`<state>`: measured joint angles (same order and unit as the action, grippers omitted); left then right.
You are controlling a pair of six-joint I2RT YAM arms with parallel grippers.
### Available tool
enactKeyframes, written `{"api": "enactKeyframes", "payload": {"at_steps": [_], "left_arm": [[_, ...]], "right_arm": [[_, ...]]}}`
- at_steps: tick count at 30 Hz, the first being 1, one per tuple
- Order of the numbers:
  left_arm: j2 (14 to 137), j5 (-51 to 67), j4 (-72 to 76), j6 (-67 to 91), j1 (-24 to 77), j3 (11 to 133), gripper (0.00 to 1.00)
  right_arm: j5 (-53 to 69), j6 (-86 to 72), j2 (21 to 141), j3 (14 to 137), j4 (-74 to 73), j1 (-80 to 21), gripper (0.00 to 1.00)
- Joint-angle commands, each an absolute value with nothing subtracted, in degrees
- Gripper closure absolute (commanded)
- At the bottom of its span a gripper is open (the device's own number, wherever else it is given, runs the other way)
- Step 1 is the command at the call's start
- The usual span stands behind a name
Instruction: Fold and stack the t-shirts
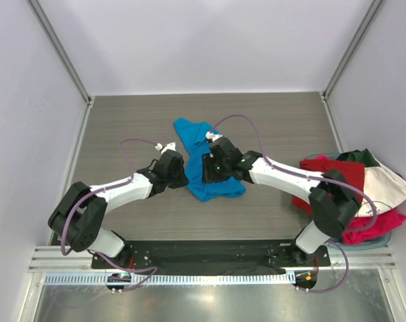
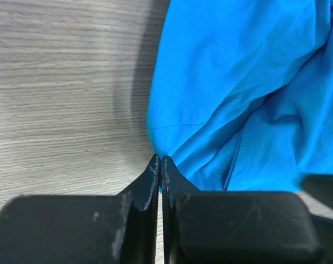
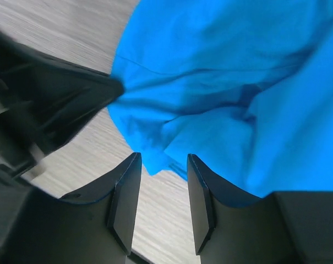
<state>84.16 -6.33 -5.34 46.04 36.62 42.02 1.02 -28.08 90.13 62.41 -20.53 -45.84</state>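
The bright blue t-shirt (image 1: 204, 164) lies crumpled on the middle of the table. My left gripper (image 1: 181, 176) is at its left edge. In the left wrist view its jaws (image 2: 161, 160) are shut, pinching the shirt's edge (image 2: 232, 93), and the cloth is drawn to a point at the tips. My right gripper (image 1: 211, 168) hangs over the shirt's middle. In the right wrist view it (image 3: 163, 159) is open, with a corner of the blue cloth (image 3: 210, 82) just beyond the gap. The left gripper (image 3: 56, 93) shows there too, touching the cloth.
A pile of other t-shirts, red (image 1: 337, 174), dark green (image 1: 361, 158), white (image 1: 384, 184) and magenta-pink (image 1: 374, 225), lies at the table's right edge beside the right arm. White walls enclose the wood-grain table (image 1: 135, 121) on three sides.
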Motion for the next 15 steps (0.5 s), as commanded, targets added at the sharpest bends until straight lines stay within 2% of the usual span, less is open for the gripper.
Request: {"api": "enactKeyframes", "payload": {"at_steps": [1,10,15], "left_arm": [[82.27,-4.75,-2.72,45.62,36.30,41.40,1.00],[80.51,-1.24,-0.80,45.79,36.30,40.17,1.00],[81.12,3.34,1.04,45.79,36.30,40.08,1.00]], "right_arm": [[0.26,-28.56,94.83,65.03,-20.92,-47.28,0.56],[-10.10,-29.44,100.54,66.45,-23.64,-50.36,0.55],[-10.72,-29.97,101.60,66.36,-23.03,-50.71,0.55]]}}
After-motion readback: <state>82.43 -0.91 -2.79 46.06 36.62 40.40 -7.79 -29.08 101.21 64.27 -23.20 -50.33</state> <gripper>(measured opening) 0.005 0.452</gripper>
